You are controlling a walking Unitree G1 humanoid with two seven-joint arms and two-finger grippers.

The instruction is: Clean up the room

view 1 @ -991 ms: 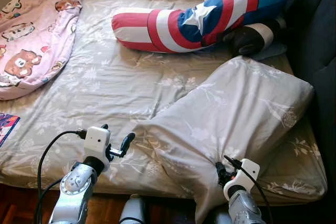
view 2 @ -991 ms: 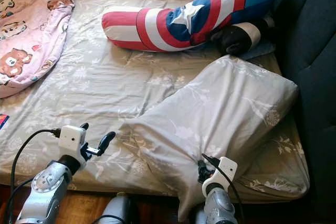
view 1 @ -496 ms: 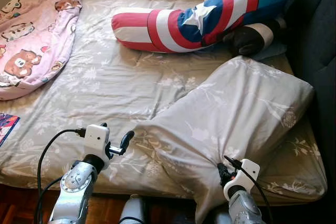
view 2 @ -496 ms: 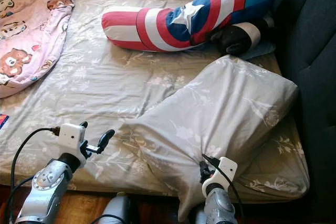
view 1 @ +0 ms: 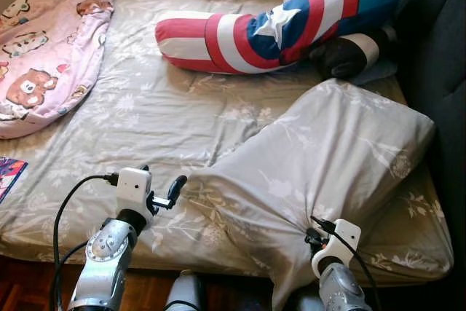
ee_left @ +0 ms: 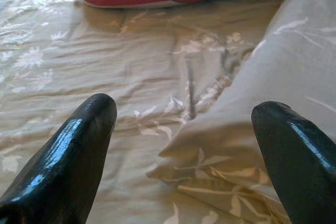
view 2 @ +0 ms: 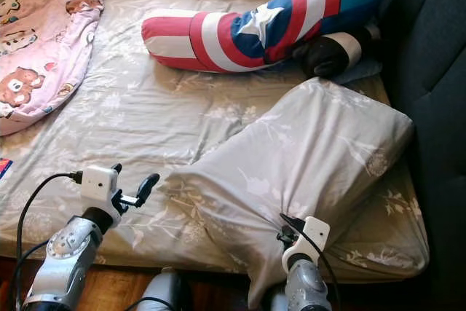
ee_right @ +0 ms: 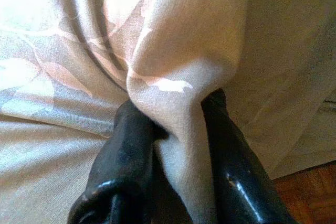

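Pillow [view 1: 328, 165]: large, grey floral case; lies on the bed's near right part, long axis running diagonally from the near edge up toward the headboard side; its near lower corner hangs over the mattress edge.
Right gripper [ee_right: 168, 129]: 2 fingers clamped on a bunched fold of the pillow's near edge; cloth is pinched between the pads in the right wrist view.
Left gripper [ee_left: 184, 129]: fingers spread wide, holding nothing; hovers well above the sheet, just beside the pillow's free left corner.
Key relation: that left corner lies ahead of the left gripper and slightly toward its right finger; the left arm is the nearer one for this end.
Judged next move: a short forward reach with a shift to the right, then a pinch, giving 1 grip at each near end of the pillow.
Bedsheet [view 1: 145, 114]: same floral grey as the pillow, wrinkled; risk of pinching sheet along with the corner.
Striped bolster [view 1: 277, 23]: red, white and blue with a star; lies across the far side, well apart from both grippers.
Dark cushion [view 1: 349, 52]: behind the pillow's far end, near the bolster.
Pink blanket [view 1: 44, 49]: bear print, far left, well apart.
Obstruction: nothing between the left gripper and the corner.
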